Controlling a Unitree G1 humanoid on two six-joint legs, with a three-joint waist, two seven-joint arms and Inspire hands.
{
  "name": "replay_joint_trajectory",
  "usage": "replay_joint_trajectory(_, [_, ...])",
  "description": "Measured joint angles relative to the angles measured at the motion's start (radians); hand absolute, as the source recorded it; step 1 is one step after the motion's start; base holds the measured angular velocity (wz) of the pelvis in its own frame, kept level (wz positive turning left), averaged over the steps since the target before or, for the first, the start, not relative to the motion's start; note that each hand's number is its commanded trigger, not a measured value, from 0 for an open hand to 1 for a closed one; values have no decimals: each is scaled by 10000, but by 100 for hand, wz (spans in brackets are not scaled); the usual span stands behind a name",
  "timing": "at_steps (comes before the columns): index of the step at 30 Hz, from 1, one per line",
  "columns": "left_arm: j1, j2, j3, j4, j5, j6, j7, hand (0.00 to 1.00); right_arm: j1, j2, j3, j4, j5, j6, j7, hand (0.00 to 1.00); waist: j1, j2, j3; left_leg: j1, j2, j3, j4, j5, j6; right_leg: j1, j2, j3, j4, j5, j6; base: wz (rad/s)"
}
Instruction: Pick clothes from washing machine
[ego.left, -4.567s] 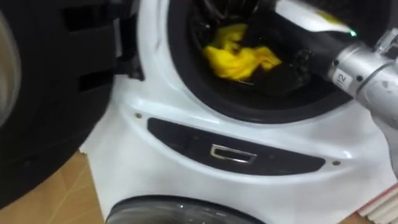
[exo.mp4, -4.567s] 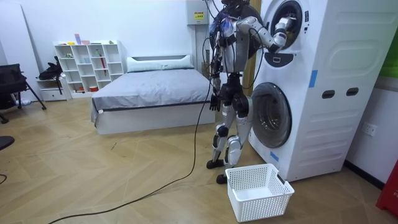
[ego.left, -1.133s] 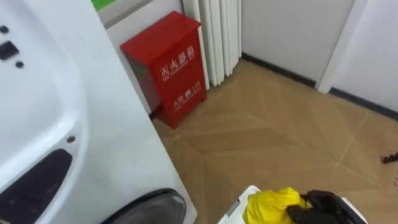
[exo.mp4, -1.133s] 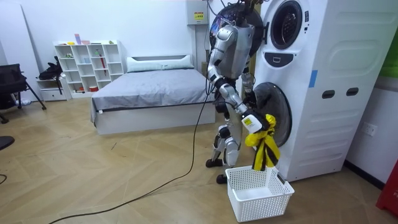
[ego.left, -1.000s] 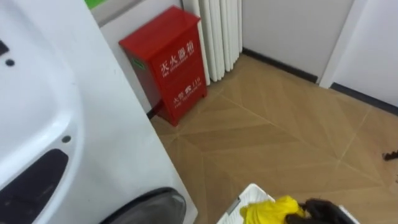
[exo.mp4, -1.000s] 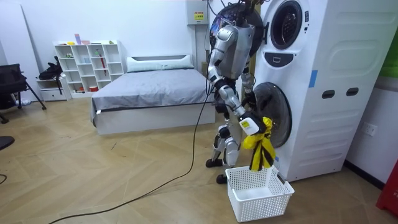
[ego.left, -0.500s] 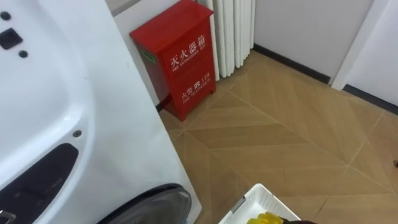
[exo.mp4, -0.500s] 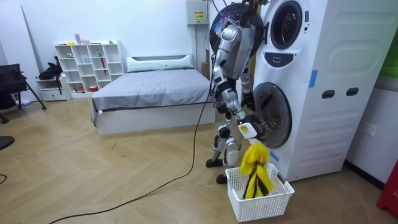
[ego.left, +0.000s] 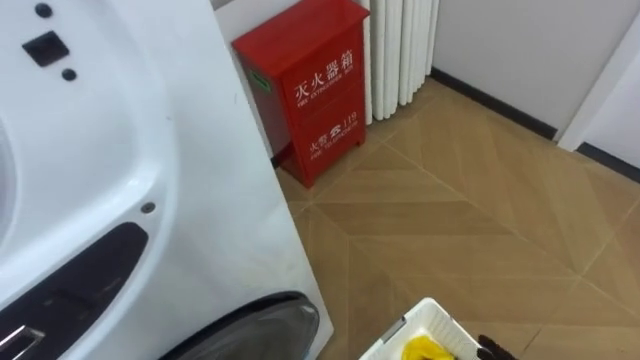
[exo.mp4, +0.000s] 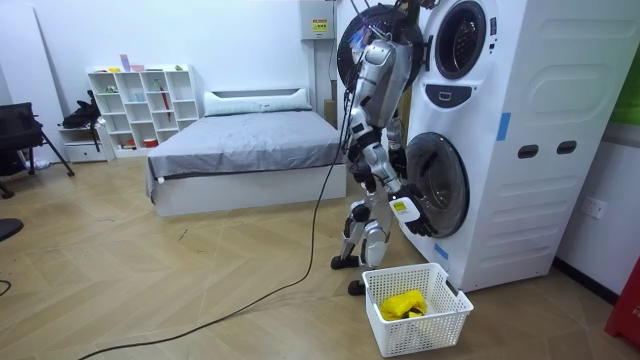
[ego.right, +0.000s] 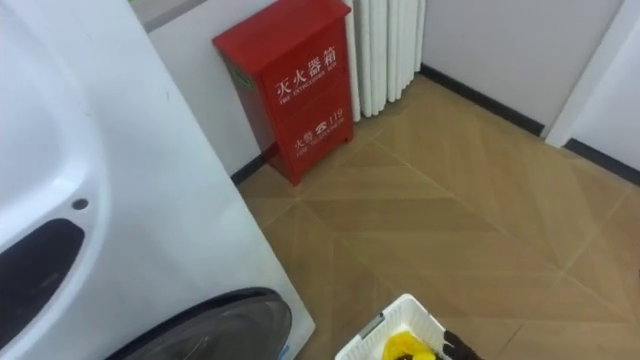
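The right hand (exo.mp4: 416, 224) hung right of centre above the white plastic lattice basket (exo.mp4: 440, 322), empty; its gripper was almost fully open. The yellow cloth garment (exo.mp4: 402, 305), previously gripped, lay inside the basket.

It is bright in here, the light even and seemingly from overhead. The glossy white front of the stacked washing machine (ego.left: 130, 160) has a soft sheen but no hard glare. On the pale herringbone wooden floor (ego.left: 460, 230) shadows are faint, one beside the red metal cabinet (ego.left: 305, 85) and one under the white plastic laundry basket (exo.mp4: 417, 308).
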Motion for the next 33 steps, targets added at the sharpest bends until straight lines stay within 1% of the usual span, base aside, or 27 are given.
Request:
replay_joint_trajectory(4, [32,6,5,-36,5,-25,6,0,60,45,1,260,2,-152,69,0,-3,-87,32,171,20,-12,-9,4,-3,282,-41,-94,-170,-13,9,9])
replay_joint_trajectory(5, [42,7,4,-70,13,-33,4,0,77,45,1,354,1,-186,88,0,-2,-118,18,186,16,-11,-8,4,-3,315,-60,-128,-184,-23,15,9])
replay_joint_trajectory(9, [74,3,-3,-106,28,-67,4,0,364,55,1,386,2,-206,156,0,-5,-153,6,226,33,-13,-10,5,-2,462,-124,-302,-340,-25,18,14])
replay_joint_trajectory(10, [136,3,0,-142,23,-80,24,0,482,59,2,384,21,-206,160,0,10,-160,-15,245,33,-20,-13,5,-1,495,-141,-347,-334,-26,17,11])
replay_joint_trajectory(12, [195,-1,23,-200,30,-68,28,0,623,89,-19,418,70,-206,147,0,14,-164,-16,279,31,-76,-16,5,-1,570,-164,-412,-379,-28,21,13])
replay_joint_trajectory(13, [235,0,44,-219,37,-62,29,0,774,117,-41,473,77,-206,113,0,9,-169,-15,370,39,-278,-27,6,0,776,-188,-537,-506,-27,20,30])
replay_joint_trajectory(15, [380,10,226,-412,228,-64,31,0,981,126,-50,869,49,-256,108,0,13,-278,-18,620,44,-450,-54,7,-2,1124,-233,-718,-680,-83,-11,34])
replay_joint_trajectory(16, [500,5,345,-513,238,-93,37,0,1050,126,-67,1332,42,-289,33,0,42,-352,-17,849,42,-608,-167,26,-30,1415,-253,-837,-830,-97,-17,28])
replay_joint_trajectory(17, [642,9,461,-707,259,-87,42,0,1192,128,-84,1635,42,-289,-57,0,156,-522,10,1101,31,-664,-326,60,-30,1665,-254,-869,-893,-128,-25,27])
replay_joint_trajectory(18, [747,7,546,-811,271,-89,48,0,1275,128,-84,1757,48,-302,-92,0,254,-569,6,1201,31,-733,-368,66,-35,1780,-254,-933,-945,-138,-25,27])
replay_joint_trajectory(19, [895,1,703,-916,433,-102,50,0,1354,134,-85,2093,44,-342,-163,0,321,-613,-31,1346,38,-926,-372,67,-36,2069,-294,-1094,-1121,-136,-28,45])
replay_joint_trajectory(20, [937,0,810,-937,575,-100,76,0,1451,160,-96,2403,64,-372,-257,0,320,-727,-51,1449,41,-1161,-379,69,-38,2341,-356,-1353,-1318,-136,-28,54])
replay_joint_trajectory(21, [906,2,818,-936,656,-99,164,0,1513,192,-92,2572,101,-373,-319,0,331,-785,-85,1496,40,-1262,-387,71,-39,2449,-377,-1436,-1387,-136,-27,50])
replay_joint_trajectory(22, [917,-6,849,-930,788,-98,414,0,1521,317,-77,2931,193,-374,-431,0,495,-921,-70,1644,36,-1386,-421,72,-39,2616,-386,-1509,-1471,-138,-28,26])
replay_joint_trajectory(23, [914,-33,887,-928,837,-99,589,0,1504,463,-58,3211,309,-371,-496,0,619,-1049,-100,1756,40,-1429,-470,72,-39,2802,-387,-1546,-1560,-136,-27,17])
replay_joint_trajectory(24, [915,-45,887,-922,840,-99,669,0,1492,540,-42,3293,332,-372,-525,0,678,-1082,-107,1793,37,-1469,-479,72,-39,2863,-396,-1579,-1580,-136,-26,18])
replay_joint_trajectory(26, [907,-105,923,-884,815,-98,936,0,1298,757,13,3676,352,-370,-588,0,877,-1263,-85,1898,18,-1645,-497,73,-37,3031,-437,-1724,-1707,-128,-14,21])
replay_joint_trajectory(27, [919,-134,976,-879,812,-93,1001,0,1212,765,16,3788,294,-370,-630,0,886,-1289,-72,1927,15,-1668,-513,74,-35,3090,-453,-1779,-1714,-122,-5,16])
replay_joint_trajectory(29, [942,-248,1205,-782,818,-63,1252,0,945,825,14,4209,214,-367,-735,0,945,-1438,-71,1940,0,-1778,-580,84,-17,3128,-478,-1876,-1734,-119,0,14])
replay_joint_trajectory(30, [983,-256,1203,-779,814,-41,1313,0,888,850,33,4288,215,-368,-772,0,988,-1478,-78,1944,-6,-1836,-594,85,-16,3139,-481,-1902,-1750,-118,-1,16])
replay_joint_trajectory(31, [1023,-273,1192,-783,808,-15,1387,0,891,896,93,4345,219,-367,-847,0,1046,-1535,-69,1966,-6,-1959,-622,86,-14,3224,-486,-1981,-1859,-107,2,19])
replay_joint_trajectory(33, [1043,-324,1193,-785,806,18,1574,0,899,919,256,4420,258,-310,-963,0,1128,-1567,-79,1977,-4,-2059,-639,87,-13,3330,-490,-2057,-2004,-90,6,20])
